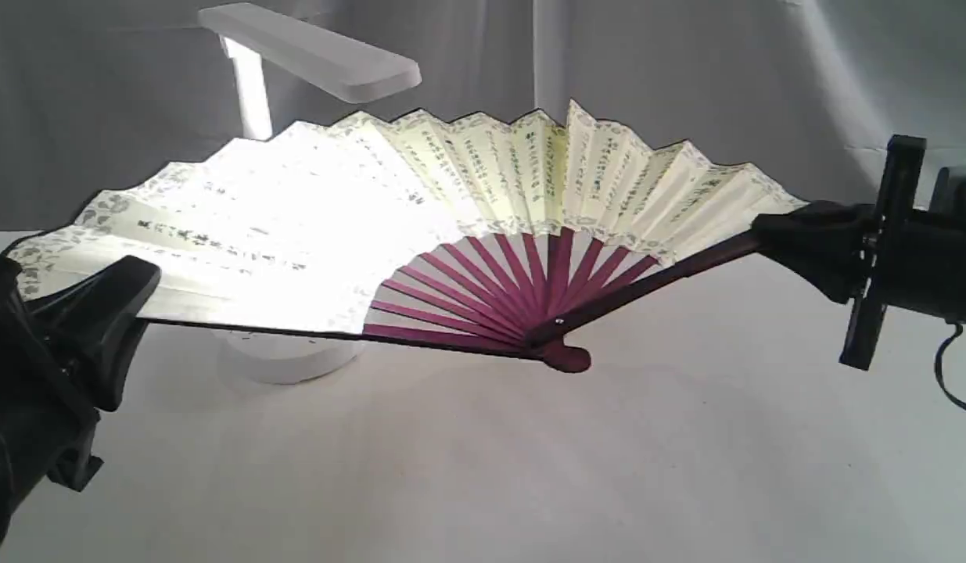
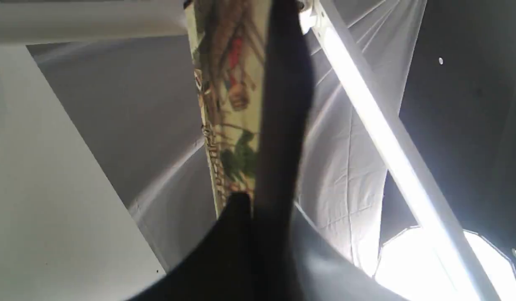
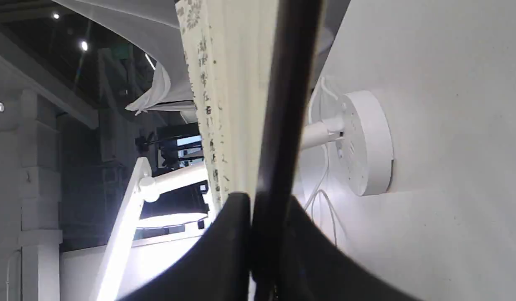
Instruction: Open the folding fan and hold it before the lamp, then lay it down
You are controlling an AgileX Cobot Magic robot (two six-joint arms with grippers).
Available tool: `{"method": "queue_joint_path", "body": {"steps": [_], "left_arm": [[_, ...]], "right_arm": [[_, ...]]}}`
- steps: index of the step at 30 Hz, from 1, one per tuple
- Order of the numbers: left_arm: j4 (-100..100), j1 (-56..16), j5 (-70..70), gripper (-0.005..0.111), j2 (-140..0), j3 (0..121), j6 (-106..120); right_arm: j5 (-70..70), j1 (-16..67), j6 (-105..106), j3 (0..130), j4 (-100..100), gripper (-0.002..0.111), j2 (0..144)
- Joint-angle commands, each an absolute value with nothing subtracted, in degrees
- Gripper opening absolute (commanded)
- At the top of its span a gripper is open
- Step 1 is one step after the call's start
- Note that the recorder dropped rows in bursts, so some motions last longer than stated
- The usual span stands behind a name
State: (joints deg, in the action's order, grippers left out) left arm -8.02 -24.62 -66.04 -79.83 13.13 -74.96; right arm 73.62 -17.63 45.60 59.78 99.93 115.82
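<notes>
- Large pleated cream paper fan (image 1: 483, 180), black calligraphy, maroon wooden ribs: spread fully open, spanning between both grippers.
- Left gripper (image 1: 134, 301): clenched on one dark end guard.
- Right gripper (image 1: 768, 234): clamped on the opposite guard.
- White plastic bar-head desk lamp (image 1: 310, 51): lit, behind the fan, nearer left gripper, base on white bench (image 1: 529, 469).

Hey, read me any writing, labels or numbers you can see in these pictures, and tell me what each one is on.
On the folding fan: columns of black calligraphy on the cream paper, too small and blurred to read in any view; the part in front of the light is washed out.
On the lamp: no label, brand or number shows.
Nothing else here carries text that can be read.
</notes>
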Motion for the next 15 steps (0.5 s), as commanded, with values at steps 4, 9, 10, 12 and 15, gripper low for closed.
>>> {"method": "queue_joint_path", "body": {"steps": [4,9,10,12,15], "left_arm": [[-15.4,-24.9,-70.0,0.0,-78.8,13.0,-74.5],[-25.2,-31.6,-70.0,0.0,-78.8,13.0,-71.0],[-27.9,-33.7,-70.0,0.0,-78.8,13.0,-68.3],[-31.0,-36.4,-70.0,0.0,-78.8,13.0,-66.7],[-35.7,-40.5,-70.0,0.0,-78.8,13.0,-66.5]], "right_arm": [[70.0,-17.2,47.4,59.8,99.9,0.0,115.5],[70.0,-18.0,45.9,59.8,99.9,0.0,115.4],[70.0,-18.1,45.9,59.8,99.9,0.0,115.3],[70.0,-18.1,45.9,59.8,99.8,0.0,115.1],[70.0,-18.1,45.9,59.8,99.0,0.0,114.7]]}}
